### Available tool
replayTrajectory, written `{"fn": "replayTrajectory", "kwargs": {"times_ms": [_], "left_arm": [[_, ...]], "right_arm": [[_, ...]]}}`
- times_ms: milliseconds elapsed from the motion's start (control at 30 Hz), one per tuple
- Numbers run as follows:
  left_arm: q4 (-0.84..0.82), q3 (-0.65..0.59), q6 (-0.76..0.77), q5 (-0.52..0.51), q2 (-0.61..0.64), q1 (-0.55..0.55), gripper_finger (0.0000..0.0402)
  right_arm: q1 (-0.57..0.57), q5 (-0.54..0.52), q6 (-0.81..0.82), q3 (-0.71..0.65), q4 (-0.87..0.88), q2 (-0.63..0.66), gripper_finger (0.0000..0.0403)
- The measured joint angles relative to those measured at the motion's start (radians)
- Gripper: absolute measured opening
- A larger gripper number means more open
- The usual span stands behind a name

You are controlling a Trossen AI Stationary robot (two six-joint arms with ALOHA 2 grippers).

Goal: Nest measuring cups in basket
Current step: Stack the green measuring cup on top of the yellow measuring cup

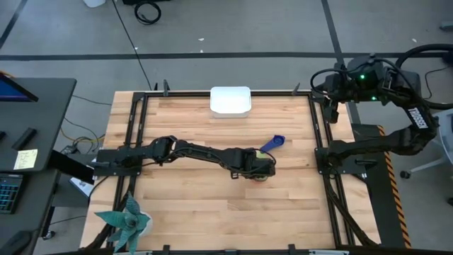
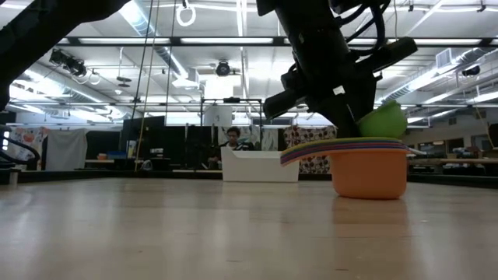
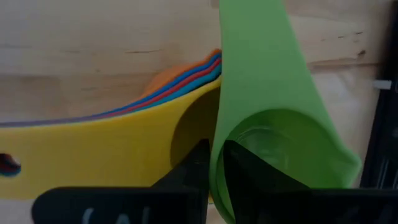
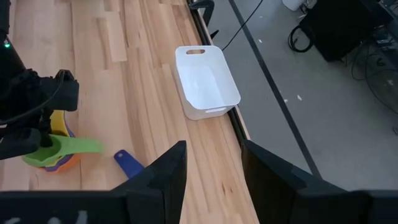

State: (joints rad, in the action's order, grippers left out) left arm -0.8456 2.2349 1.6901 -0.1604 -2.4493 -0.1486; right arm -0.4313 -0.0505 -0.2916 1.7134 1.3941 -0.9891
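Note:
A stack of nested measuring cups stands mid-table, orange (image 2: 369,175) at the bottom and yellow (image 3: 93,155) on top, with the flat handles fanned to one side. A green measuring cup (image 2: 387,120) sits tilted on top of the stack, and my left gripper (image 3: 216,165) is shut on it. A dark blue cup (image 1: 273,144) lies alone on the wood just beyond the stack. The white basket (image 1: 230,100) stands at the table's far edge. My right gripper (image 4: 211,168) is open, raised above the table's right side and holding nothing. My left gripper pinches the green cup's bowl wall at the rim (image 3: 217,186), about a quarter turn round from its handle (image 3: 261,62). One finger (image 3: 255,171) is inside the bowl and one (image 3: 189,171) is outside. The fingers slant down from above. The cup is tilted, its lower side on the stack's top.
Black rails frame the table on its left and right sides (image 1: 318,142). A teal star-shaped plant (image 1: 127,221) sits at the near left corner. Bare wood lies between the stack and the basket (image 4: 205,81).

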Motion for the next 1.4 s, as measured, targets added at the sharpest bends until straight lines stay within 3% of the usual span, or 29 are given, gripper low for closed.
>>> {"fn": "replayTrajectory", "kwargs": {"times_ms": [167,400,600,1167,1400], "left_arm": [[-0.006,0.000,-0.077,0.002,0.000,0.000,0.0051],[-0.086,0.000,-0.011,0.031,0.003,0.002,0.0014],[-0.088,0.000,-0.019,0.034,0.003,0.002,0.0027],[-0.049,0.000,-0.282,0.157,0.003,0.036,0.0036],[-0.047,0.000,-0.257,0.158,0.003,0.047,0.0036]], "right_arm": [[0.000,0.000,0.000,0.000,0.000,0.007,0.0158],[0.000,0.000,0.000,0.000,0.000,0.015,0.0158],[0.000,0.000,0.000,0.000,0.000,0.015,0.0158],[0.000,0.000,-0.009,0.000,-0.001,0.015,0.0158],[0.000,0.000,-0.011,0.000,-0.001,0.015,0.0158]]}}
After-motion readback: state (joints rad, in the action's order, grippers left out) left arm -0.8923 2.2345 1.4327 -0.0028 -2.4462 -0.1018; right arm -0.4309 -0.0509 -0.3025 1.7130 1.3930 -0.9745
